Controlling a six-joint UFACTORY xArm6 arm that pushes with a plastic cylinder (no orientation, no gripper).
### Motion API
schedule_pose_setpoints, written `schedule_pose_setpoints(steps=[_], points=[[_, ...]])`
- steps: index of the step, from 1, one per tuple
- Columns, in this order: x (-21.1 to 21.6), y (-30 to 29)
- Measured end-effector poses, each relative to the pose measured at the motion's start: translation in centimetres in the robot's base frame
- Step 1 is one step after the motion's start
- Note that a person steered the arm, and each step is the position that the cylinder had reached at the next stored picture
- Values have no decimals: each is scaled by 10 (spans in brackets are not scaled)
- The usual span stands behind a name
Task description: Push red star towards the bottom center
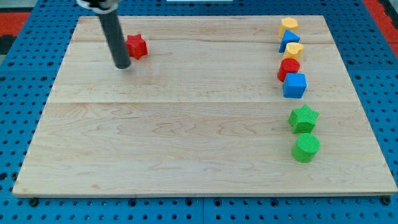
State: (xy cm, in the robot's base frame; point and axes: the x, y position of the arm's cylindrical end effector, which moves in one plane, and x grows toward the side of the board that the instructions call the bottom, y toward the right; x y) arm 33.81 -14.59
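Near my tip (122, 65), one red star (136, 46), seemingly touching.

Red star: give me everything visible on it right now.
The red star is a small, chunky block of solid red with short blunt points, matte like plastic. It lies flat on the wooden board near the view's top left, far from the bottom center. My tip sits just to its left and slightly below it, very close; whether they touch cannot be told. No other block is near it: the rest cluster along the view's right side.
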Motion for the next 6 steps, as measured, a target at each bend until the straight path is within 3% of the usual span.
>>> schedule_pose_setpoints(steps=[1,2,3,4,5,6], points=[[-53,-65],[-74,-18],[-22,59],[66,109],[125,167],[116,89]])
